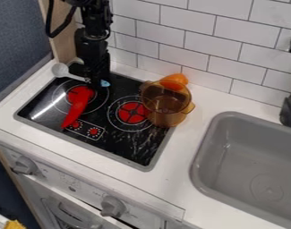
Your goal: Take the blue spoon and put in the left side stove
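Blue spoon [62, 70] lies at the back left of a black cooktop [126, 143], its business in hand being a transfer to the left side of the stove. Nearest the camera, a yellow object [14, 224] shows at the lower left corner, and two gray knobs, one on the left [25, 165] and one on the right [113, 206], mark the appliance's front panel. Behind the panel runs the white counter [177, 179], with a gray sink [202, 138] set in at right. On the cooktop, a red pepper-shaped item [78, 106] extends from the left burner [68, 91] toward the printed dials. An amber pot [166, 105] stands by the right burner [130, 112], an orange item [178, 79] just behind it. Farther back, the end effector [97, 83] hangs at the spoon's handle, the pale bowl out to its left and the blue tip to its right; whether it is closed on the handle cannot be told. White tiles [183, 27] line the wall beyond. The step appears to be the release; the next move calls for leaving the spoon free and drawing the gripper away from the left burner, where the red item could be nudged.
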Controlling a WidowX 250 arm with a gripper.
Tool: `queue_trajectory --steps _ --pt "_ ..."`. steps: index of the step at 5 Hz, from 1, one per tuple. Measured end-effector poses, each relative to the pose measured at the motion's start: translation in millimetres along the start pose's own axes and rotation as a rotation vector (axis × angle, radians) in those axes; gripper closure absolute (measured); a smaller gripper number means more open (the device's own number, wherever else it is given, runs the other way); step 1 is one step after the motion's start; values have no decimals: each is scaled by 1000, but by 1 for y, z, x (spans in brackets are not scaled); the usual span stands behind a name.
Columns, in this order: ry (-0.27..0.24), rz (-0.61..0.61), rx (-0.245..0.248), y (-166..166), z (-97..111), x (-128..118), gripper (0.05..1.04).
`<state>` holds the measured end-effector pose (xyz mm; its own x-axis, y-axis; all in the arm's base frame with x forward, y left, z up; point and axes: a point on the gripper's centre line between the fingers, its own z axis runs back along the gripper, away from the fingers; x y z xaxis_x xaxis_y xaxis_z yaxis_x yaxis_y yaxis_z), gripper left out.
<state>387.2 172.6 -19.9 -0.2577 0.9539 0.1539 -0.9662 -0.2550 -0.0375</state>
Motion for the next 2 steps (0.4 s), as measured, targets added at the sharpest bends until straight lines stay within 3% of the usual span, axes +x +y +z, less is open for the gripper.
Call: queue_trajectory --steps 1,2 --pt "-9 -2 0 2 -1 1 704" --pt "26 -1 -1 4 1 -5 759"
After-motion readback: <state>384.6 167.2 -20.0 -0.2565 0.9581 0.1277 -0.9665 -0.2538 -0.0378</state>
